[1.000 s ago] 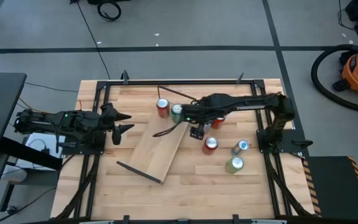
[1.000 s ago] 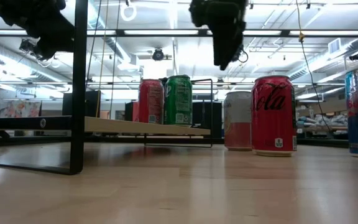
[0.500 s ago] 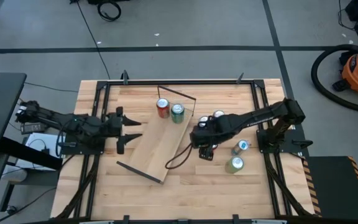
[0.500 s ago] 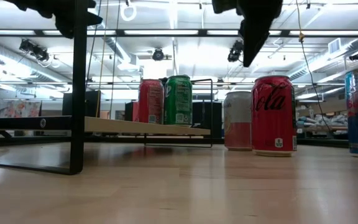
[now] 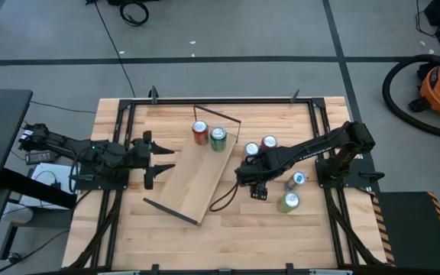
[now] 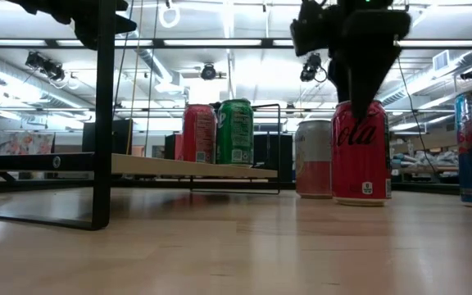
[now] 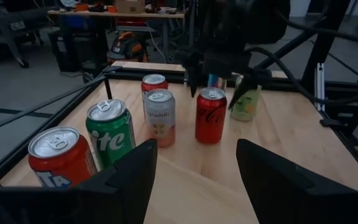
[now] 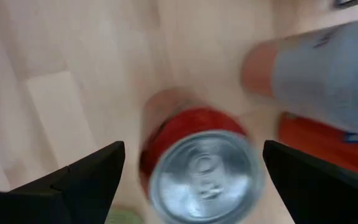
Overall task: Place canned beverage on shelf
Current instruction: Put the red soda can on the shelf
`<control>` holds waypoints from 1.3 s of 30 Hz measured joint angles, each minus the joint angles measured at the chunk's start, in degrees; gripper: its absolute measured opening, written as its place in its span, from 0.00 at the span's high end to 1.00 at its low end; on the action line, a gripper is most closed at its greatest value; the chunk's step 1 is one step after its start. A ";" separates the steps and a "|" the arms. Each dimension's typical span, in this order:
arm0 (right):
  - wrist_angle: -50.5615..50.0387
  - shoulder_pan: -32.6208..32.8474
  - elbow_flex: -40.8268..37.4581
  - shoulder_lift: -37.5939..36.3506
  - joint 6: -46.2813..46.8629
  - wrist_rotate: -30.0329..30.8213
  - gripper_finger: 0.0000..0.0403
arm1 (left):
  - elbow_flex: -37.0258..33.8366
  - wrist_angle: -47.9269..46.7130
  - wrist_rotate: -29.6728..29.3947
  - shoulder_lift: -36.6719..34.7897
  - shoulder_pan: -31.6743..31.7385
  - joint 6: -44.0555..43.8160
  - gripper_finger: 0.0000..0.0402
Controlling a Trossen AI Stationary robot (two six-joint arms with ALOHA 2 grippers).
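High view: your right tool has swung away from the two cans on the shelf and now hangs over the red cola can on the counter.
Right tool: fingers spread wide, one on each side of that can's silver lid in its own wrist view, nothing gripped yet.
Left tool: parked off the shelf's left edge, fingers partly apart and empty; it has barely shifted in the last half second.
Shelf: lies slantwise across the counter, already carrying a red can and a green can at its far end.
Waiting cans: a pale pink-and-white can and three more stand near the cola can.
Meaning for you: the third pick looks lined up; next comes lowering and closing.
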 joint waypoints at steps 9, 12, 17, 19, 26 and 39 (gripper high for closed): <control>10.41 -2.26 -7.79 0.02 -1.45 -4.61 0.14 | 0.00 -0.30 0.01 0.12 0.00 -0.70 0.42; 11.45 -3.02 -8.03 -0.01 -1.86 -5.60 0.19 | 0.00 -0.30 0.01 0.12 0.00 -0.68 0.42; 11.27 -3.85 -4.13 0.19 -2.07 -5.95 0.21 | 0.00 -0.27 0.01 0.12 0.00 -0.20 0.42; 11.61 -3.95 -2.21 0.17 -2.38 -5.22 0.19 | 0.00 -0.28 0.01 0.12 0.00 -0.20 0.42; 12.78 -4.61 3.29 0.22 -2.94 -3.64 0.19 | 0.00 -0.28 -0.01 0.12 0.00 -0.05 0.42; 20.93 -6.76 12.73 3.60 -5.77 -1.22 0.19 | 0.00 1.97 -0.64 0.11 0.07 1.90 0.42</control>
